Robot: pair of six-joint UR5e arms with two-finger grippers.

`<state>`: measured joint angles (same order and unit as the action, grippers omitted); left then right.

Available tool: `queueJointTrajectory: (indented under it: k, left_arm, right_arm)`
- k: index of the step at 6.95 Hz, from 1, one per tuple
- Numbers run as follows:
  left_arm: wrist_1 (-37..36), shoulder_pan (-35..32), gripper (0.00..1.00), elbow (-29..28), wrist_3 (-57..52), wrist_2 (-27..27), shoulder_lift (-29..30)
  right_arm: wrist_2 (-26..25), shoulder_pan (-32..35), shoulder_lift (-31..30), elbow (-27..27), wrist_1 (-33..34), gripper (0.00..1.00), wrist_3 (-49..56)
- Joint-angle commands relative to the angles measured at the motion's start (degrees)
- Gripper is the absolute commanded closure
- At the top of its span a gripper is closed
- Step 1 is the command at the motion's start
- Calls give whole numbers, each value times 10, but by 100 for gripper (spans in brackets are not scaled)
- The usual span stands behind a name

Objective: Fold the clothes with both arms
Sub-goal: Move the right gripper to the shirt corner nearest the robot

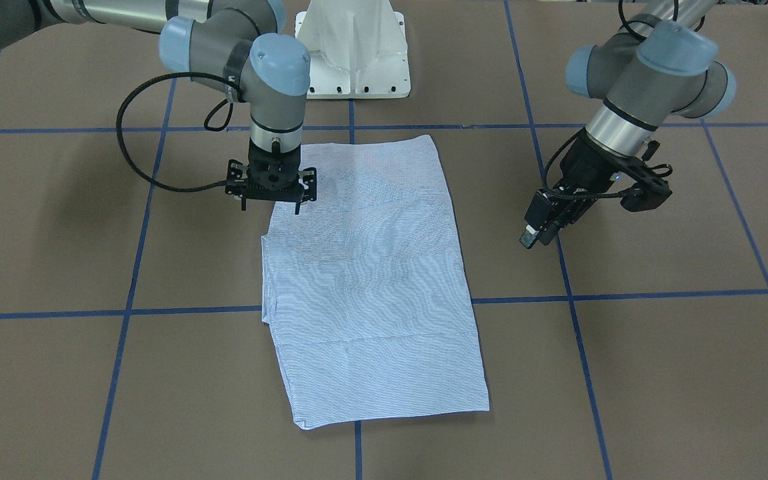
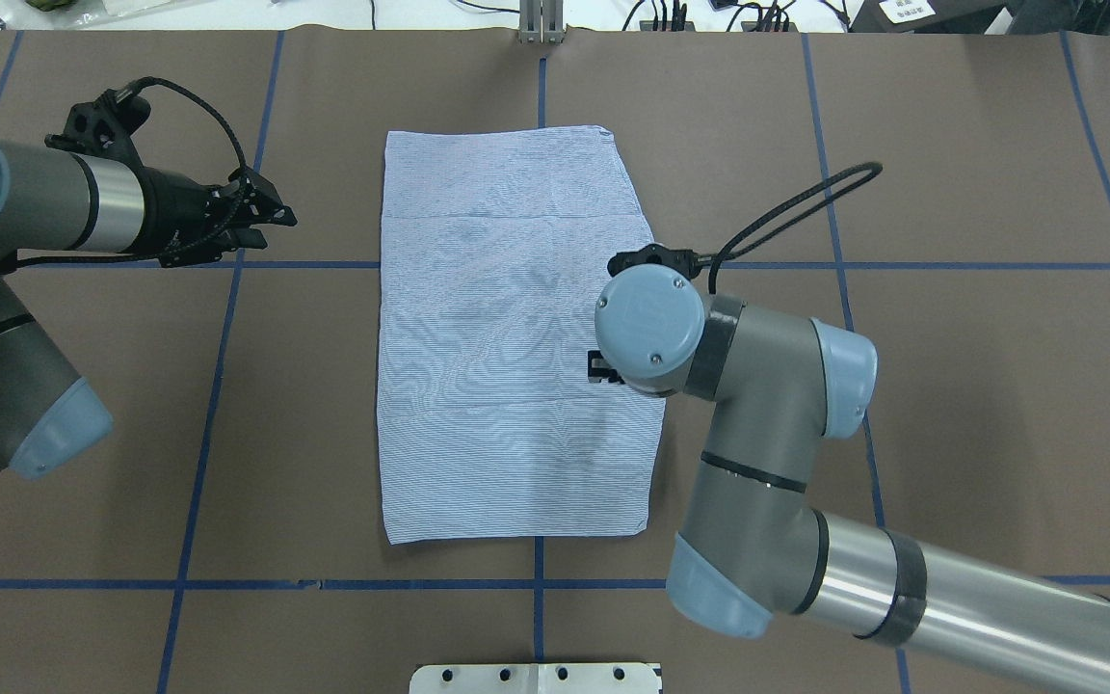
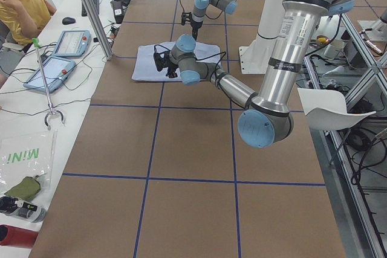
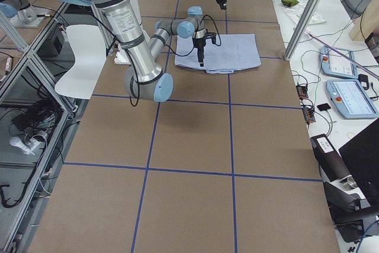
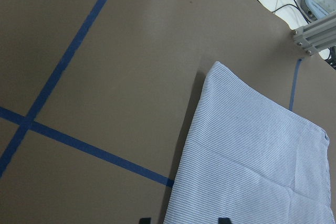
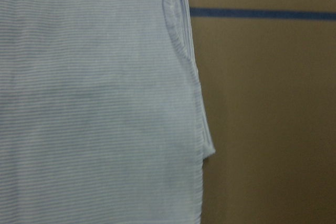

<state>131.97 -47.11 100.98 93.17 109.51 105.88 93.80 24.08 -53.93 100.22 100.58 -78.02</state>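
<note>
The clothes are one light blue striped shirt (image 1: 371, 280), folded into a flat rectangle in the middle of the table (image 2: 507, 328). My right gripper (image 1: 271, 208) hangs open, pointing down just above the shirt's edge on the robot's right, near the end closest to the base. Its wrist hides it from overhead, and its camera shows that shirt edge (image 6: 194, 108) with no fingertips in sight. My left gripper (image 2: 276, 214) is open and empty, off the shirt over bare table (image 1: 535, 239). Both of its fingertips (image 5: 224, 220) show at the bottom of its view.
Blue tape lines (image 2: 227, 386) cross the brown table. The white pedestal base (image 1: 354, 50) stands just behind the shirt. A metal post (image 4: 305, 16) and tablets (image 4: 349, 96) sit beyond the table's far side, and a person (image 3: 21, 4) sits there.
</note>
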Motion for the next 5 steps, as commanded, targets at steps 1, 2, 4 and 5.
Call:
queueJointTrajectory:
  k: [1, 2, 4, 5]
  left_arm:
    - [0, 0, 47, 0, 0, 0, 0]
    - [0, 0, 47, 0, 0, 0, 0]
    - [0, -1, 47, 1, 3, -2, 0]
    - [0, 0, 47, 1, 3, -3, 0]
  right_arm:
    - [-22, -65, -39, 32, -88, 0, -294]
    - [-41, -69, -58, 33, -132, 0, -407]
    - [-51, -73, -79, 69, -138, 1, -565]
    - [-62, -83, -81, 68, -137, 2, -607]
